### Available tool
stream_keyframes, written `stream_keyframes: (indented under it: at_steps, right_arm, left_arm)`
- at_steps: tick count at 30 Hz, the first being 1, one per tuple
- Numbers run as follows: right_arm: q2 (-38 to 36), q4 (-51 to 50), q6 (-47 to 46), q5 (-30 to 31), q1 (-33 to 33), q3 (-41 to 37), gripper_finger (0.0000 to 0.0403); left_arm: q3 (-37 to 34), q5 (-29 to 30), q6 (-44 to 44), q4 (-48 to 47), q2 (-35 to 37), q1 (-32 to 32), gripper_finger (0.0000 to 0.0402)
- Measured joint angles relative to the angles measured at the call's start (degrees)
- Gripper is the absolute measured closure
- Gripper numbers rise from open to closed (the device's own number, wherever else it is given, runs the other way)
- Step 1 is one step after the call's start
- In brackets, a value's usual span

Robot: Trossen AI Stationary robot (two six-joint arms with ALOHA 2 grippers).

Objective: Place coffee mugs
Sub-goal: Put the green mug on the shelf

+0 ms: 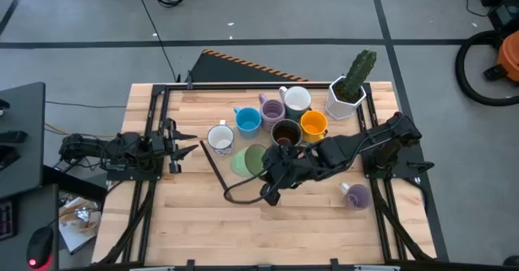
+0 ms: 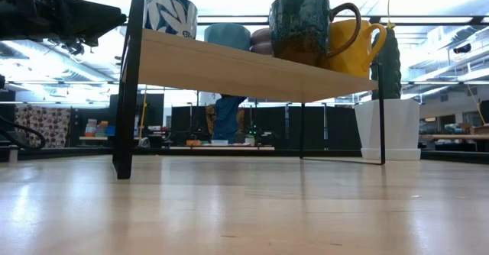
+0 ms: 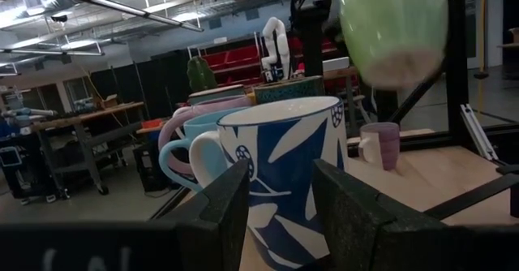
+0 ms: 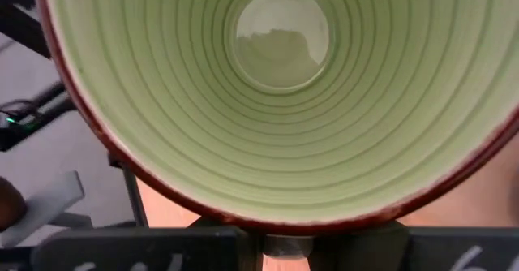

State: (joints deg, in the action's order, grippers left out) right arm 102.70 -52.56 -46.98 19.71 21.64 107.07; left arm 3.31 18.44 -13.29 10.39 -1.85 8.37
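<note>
High view: pale wooden table (image 1: 178, 230) on grey floor, mugs clustered on the black-framed shelf (image 1: 162, 87); right pincer (image 1: 261, 167) clamped on the green mug (image 1: 247, 161); lavender mug (image 1: 356, 195) alone nearby.

Low view: shelf plank above the boards, workshop benches beyond.

Left wrist view: left pincer (image 3: 280, 191) partly open before the white leaf-patterned mug (image 3: 288, 169).

Right wrist view: ridged green interior filling everything.
</note>
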Motion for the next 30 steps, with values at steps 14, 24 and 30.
stream_keyframes:
  at_steps: [14,24,30]
  right_arm:
    - [14.08,-24.13,-6.02,0.36,0.22,19.91,0.0343]
    - [16.32,-31.13,-7.23,-1.33,-2.47,22.05,0.0343]
    - [16.32,-31.56,-5.59,-3.54,-4.28,21.98,0.0343]
  left_arm:
    - [0.0,-0.01,0.46,-0.76,0.0,-0.01,0.026]
    - [0.0,0.0,1.08,-0.87,0.0,0.0,0.026]
    - [0.0,-0.02,1.12,-1.09,0.0,-0.01,0.026]
